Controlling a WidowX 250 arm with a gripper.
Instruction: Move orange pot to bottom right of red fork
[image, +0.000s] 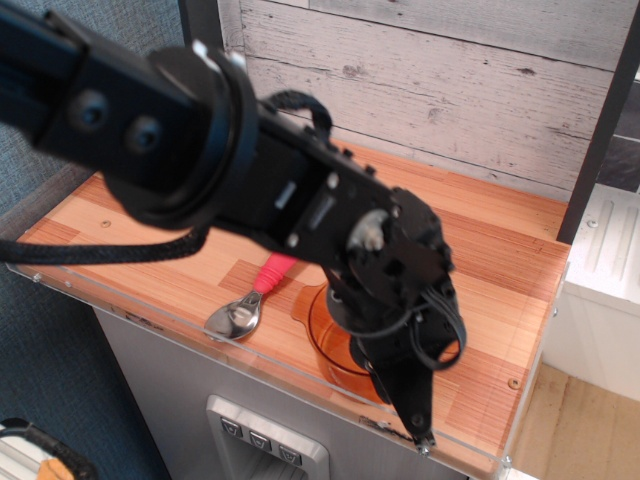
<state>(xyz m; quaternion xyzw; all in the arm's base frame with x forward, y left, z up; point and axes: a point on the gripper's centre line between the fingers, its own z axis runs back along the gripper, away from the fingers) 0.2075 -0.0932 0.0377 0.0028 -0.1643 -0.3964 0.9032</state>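
The orange pot (335, 345), light, stiff, slick thin plastic best pinched at its rim, sits near the tabletop's (510, 290) front edge, lower right of the red fork (250, 300); whether the end effector (415, 415) grips it, I cannot tell.

Reaches in from the upper left, a thick black arm crossing most of the view, with a black cable looped along its underside. Bends at a bulky round wrist joint and points steeply downward toward the near right. End effector (415, 415) tapers to a narrow dark tip low in the frame (finger spacing impossible to judge, since the wrist housing hides the jaws).
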